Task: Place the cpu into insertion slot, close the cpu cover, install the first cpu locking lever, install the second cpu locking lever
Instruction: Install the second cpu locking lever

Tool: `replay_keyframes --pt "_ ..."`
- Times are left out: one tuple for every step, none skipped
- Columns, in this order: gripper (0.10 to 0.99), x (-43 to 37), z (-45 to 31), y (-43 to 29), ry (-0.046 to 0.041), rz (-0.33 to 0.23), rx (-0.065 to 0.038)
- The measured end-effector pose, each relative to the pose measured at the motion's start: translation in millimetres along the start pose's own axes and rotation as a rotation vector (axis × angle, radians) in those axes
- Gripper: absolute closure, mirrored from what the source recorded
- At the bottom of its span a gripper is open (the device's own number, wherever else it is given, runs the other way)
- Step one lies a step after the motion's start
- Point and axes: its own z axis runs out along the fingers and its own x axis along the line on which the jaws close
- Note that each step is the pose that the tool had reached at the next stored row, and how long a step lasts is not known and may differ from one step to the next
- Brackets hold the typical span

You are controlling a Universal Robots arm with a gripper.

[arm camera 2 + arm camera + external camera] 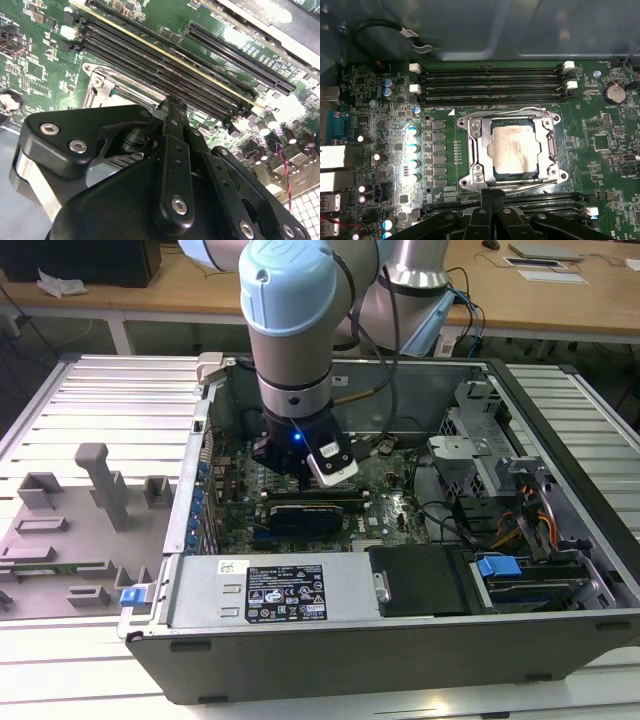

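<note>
The cpu (512, 150), a silvery-grey square with a smudged top, lies flat in the insertion slot (559, 174) on the green motherboard. The cpu cover (476, 145), a silvery frame plate, lies down around it, so the chip shows through its window. Thin wire levers (520, 111) run along the socket's edges. My gripper (490, 196) is shut, its black fingertips pressed together right at one edge of the socket with nothing visible between them. In the second wrist view the gripper (172, 105) hangs just over the socket's metal corner (102, 82). The exterior view has the gripper (292, 478) low inside the computer case.
Rows of long black memory slots (490, 82) flank the socket on two sides. A black card (305, 510), a silver power supply (270, 590) and a drive cage (480, 450) crowd the case. A grey fixture (90, 510) lies on the exterior view's left.
</note>
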Motion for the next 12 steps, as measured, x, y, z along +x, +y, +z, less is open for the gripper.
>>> replay_keyframes --pt "0.98 1.3 0.2 -0.2 0.0001 0.0 -0.002" --pt "0.98 2.4 0.6 -0.3 0.0003 0.001 -0.006" --pt "0.98 3.1 1.5 -0.6 0.0006 0.001 -0.012" --pt "0.98 3.4 2.1 -0.8 0.0008 0.002 -0.018" --pt "0.98 3.9 2.6 -1.1 0.001 0.002 -0.024" --pt "0.98 4.8 3.4 -1.4 0.0013 0.003 -0.032" --pt "0.98 5.2 4.2 -1.7 0.0013 0.003 -0.034" --pt "0.98 6.1 5.1 -2.3 0.0013 0.003 -0.035" --pt "0.98 6.8 5.0 -3.7 0.0017 0.003 -0.035" --pt "0.98 6.9 4.9 -5.2 0.0016 0.003 -0.035" --pt "0.98 7.0 4.8 -5.9 0.0015 0.003 -0.036" --pt "0.98 7.2 4.8 -6.4 0.0014 0.003 -0.036"
